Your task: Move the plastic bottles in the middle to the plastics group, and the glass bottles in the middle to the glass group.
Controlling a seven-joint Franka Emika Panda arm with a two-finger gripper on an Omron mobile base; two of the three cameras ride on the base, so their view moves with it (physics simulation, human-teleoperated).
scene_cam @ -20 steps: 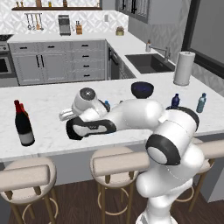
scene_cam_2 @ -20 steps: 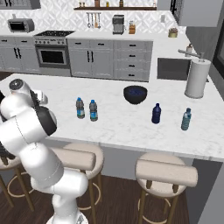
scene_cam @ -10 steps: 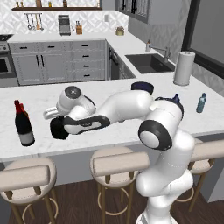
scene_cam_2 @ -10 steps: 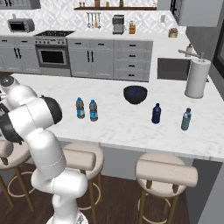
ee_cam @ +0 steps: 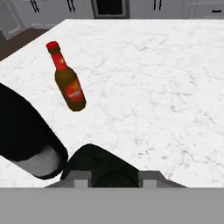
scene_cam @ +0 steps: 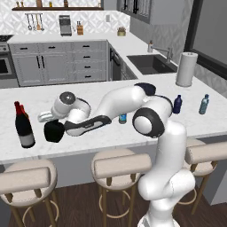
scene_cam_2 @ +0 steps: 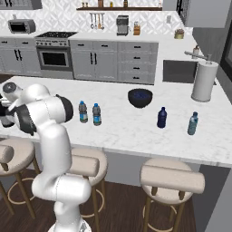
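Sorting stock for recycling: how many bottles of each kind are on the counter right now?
clear water bottles: 2
teal bottle: 1
dark-blue bottle: 1
squat black bottle: 1
red-topped wine bottle: 1
red-topped beer bottle: 1
Total: 7 bottles

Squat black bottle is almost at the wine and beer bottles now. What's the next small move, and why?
Probably lower and release: the gripper holds the squat black bottle just above the counter, right beside the wine and beer bottles of the glass group.
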